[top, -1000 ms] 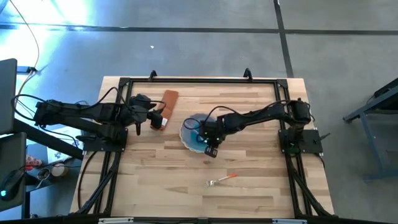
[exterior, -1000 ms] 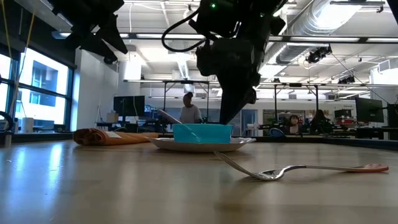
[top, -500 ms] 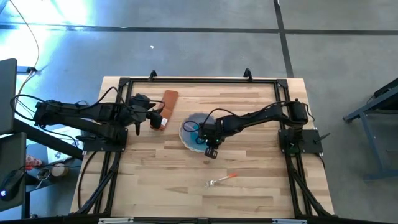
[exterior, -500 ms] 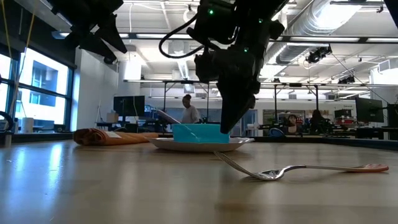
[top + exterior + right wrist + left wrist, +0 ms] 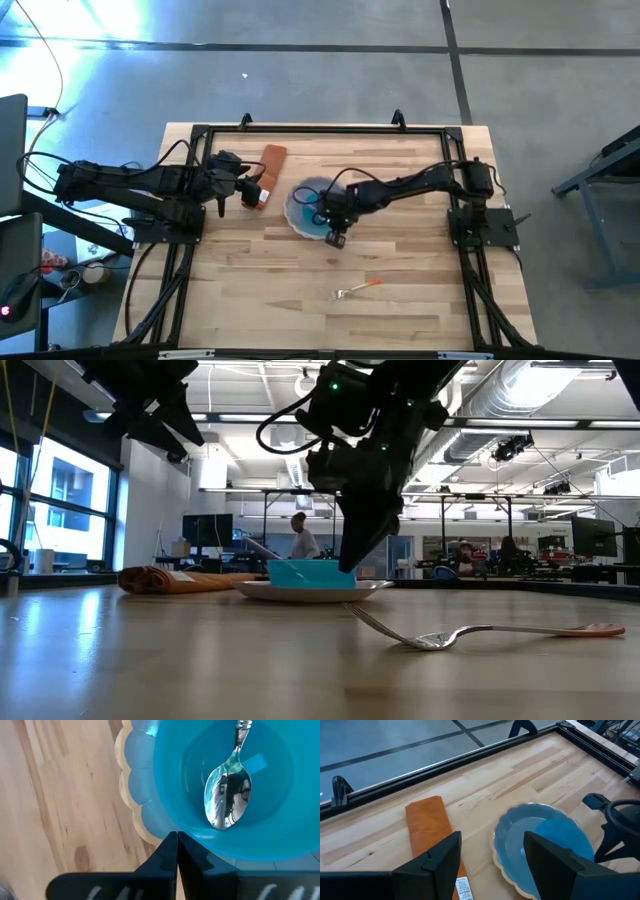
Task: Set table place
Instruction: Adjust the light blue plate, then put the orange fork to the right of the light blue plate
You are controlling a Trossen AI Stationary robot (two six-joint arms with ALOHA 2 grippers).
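On the light-wood table (image 5: 420, 300) a scalloped light-blue plate (image 5: 300, 212) carries a blue bowl (image 5: 225, 795) with a spoon (image 5: 231, 805) lying in it. My right gripper (image 5: 176, 845) is shut and points down at the plate's right, near side, where the bowl's wall meets the plate; it also shows in the low view (image 5: 348, 565). My left gripper (image 5: 492, 870) is open and empty above the table, beside a folded orange napkin (image 5: 272, 165) that lies flat left of the plate. My right gripper's shut fingers (image 5: 167, 855) come from above, slanting down, and their tips meet the bowl's outer wall (image 5: 175, 831) above the plate's rim (image 5: 145, 832). The fingers hide the place of contact. The plate rests flat on the table, the bowl upright on it.
A fork (image 5: 357, 288) with an orange handle lies nearer the table's near edge, right of centre; it also shows in the low view (image 5: 470, 632). A black rail frame (image 5: 320, 128) edges the table. People stand in the room far behind the table.
My right gripper has moved toward the table's left edge and slightly toward the far edge, staying shut. The plate with the bowl and spoon has slid along the table the same way, staying flat. The fork and the napkin have kept still.
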